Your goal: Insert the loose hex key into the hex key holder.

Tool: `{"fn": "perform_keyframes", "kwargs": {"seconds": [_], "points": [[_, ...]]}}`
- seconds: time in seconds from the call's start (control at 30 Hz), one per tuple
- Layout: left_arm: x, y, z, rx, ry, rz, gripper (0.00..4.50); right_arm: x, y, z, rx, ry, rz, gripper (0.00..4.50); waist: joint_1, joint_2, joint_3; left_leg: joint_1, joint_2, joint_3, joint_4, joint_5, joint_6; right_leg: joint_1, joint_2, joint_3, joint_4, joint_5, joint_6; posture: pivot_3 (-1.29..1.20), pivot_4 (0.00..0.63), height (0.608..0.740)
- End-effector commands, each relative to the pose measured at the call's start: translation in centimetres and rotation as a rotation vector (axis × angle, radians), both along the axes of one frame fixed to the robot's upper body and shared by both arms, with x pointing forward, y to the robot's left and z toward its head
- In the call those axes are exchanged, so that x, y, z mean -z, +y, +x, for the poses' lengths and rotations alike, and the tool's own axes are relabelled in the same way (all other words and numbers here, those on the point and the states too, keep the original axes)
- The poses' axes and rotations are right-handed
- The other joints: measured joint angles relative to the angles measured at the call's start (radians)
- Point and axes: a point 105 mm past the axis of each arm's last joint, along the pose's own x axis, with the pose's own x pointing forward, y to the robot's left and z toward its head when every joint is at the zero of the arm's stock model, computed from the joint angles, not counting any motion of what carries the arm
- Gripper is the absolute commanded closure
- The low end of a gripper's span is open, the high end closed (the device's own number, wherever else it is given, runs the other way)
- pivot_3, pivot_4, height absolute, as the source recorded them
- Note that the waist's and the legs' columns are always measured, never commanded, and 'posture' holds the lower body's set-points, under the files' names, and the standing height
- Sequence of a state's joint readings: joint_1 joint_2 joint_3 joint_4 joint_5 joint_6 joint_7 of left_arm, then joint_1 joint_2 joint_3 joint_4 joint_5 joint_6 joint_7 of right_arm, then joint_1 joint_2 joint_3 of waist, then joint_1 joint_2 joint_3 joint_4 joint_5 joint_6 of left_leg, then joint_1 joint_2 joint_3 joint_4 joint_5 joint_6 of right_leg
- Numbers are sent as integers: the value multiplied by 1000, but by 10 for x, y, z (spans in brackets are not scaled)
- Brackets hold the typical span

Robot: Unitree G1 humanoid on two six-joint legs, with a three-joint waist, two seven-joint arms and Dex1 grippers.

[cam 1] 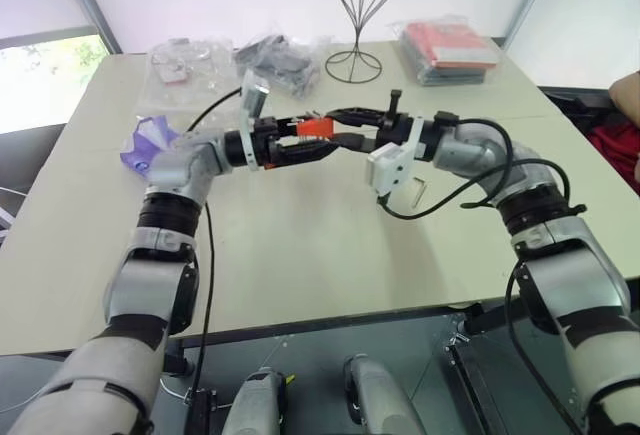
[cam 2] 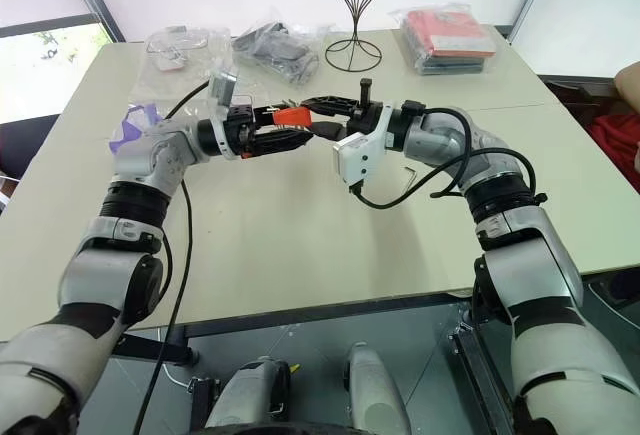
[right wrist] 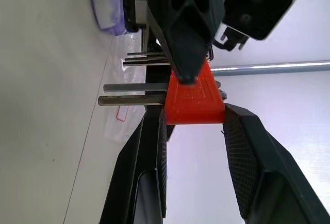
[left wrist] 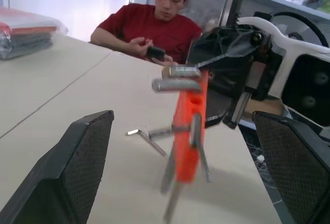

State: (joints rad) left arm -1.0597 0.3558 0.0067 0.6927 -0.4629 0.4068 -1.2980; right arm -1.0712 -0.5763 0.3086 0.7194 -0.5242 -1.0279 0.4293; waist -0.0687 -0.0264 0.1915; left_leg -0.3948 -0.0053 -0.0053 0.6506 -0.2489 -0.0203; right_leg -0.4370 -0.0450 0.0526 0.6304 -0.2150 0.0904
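My right gripper (cam 1: 338,127) is shut on the hex key holder (cam 1: 315,128), an orange-red block, and holds it above the middle of the table. In the right wrist view both pads clamp the holder (right wrist: 195,100), and several metal keys stick out of its side. My left gripper (cam 1: 312,141) faces it from the left, open, with its fingers (left wrist: 77,167) wide on either side of the holder (left wrist: 186,131) and not touching it. The loose hex key (cam 1: 420,190), a thin grey L-shaped rod, lies flat on the table (cam 1: 300,255) under my right forearm, and shows behind the holder as the loose hex key (left wrist: 147,134).
A black wire stand (cam 1: 355,15) rises at the table's far edge. Clear plastic bags (cam 1: 190,60) lie far left, dark bagged parts (cam 1: 280,55) beside them, red packets (cam 1: 450,50) far right, and a purple bag (cam 1: 150,140) by my left arm. A person (left wrist: 154,28) sits at the table's right side.
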Motion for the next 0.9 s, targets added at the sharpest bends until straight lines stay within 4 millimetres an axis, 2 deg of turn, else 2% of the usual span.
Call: {"fn": "perform_keyframes", "kwargs": {"seconds": [0.03,0.43,0.47,0.53,0.7,0.73,0.9], "points": [[-14,-2,-2,17,-54,-22,0,-13,1,-6,-18,-38,33,3510,0,0,0,0,0,0,0,0,0,0,0,0,0,0,0,0,150,740],[-9,4,-2,10,-56,-5,0,-8,-2,-2,6,-11,26,3510,0,0,0,0,0,-1,0,0,0,0,1,0,1,0,0,0,150,740],[-7,4,-3,13,-57,2,531,-8,-1,-2,5,-10,28,3510,0,0,0,0,0,-1,0,0,0,0,1,0,1,0,0,0,150,740],[-5,3,-4,18,-59,8,1240,-8,0,-2,3,-9,31,3510,0,0,0,0,0,-1,0,0,0,0,1,0,1,0,0,0,150,740],[-6,3,-4,14,-57,3,4103,-6,-2,-3,4,-6,24,3510,-1,0,0,0,0,-1,0,0,0,0,1,0,1,0,0,0,150,740],[-6,4,-3,13,-57,4,4424,-5,-2,-3,5,-5,22,3510,0,0,0,0,0,-1,0,0,0,0,1,0,1,0,0,0,150,740],[-8,5,-3,12,-57,0,4424,-1,-2,-4,2,-2,6,3510,0,0,0,1,0,-1,0,0,0,0,0,0,1,0,0,0,150,740]]}}
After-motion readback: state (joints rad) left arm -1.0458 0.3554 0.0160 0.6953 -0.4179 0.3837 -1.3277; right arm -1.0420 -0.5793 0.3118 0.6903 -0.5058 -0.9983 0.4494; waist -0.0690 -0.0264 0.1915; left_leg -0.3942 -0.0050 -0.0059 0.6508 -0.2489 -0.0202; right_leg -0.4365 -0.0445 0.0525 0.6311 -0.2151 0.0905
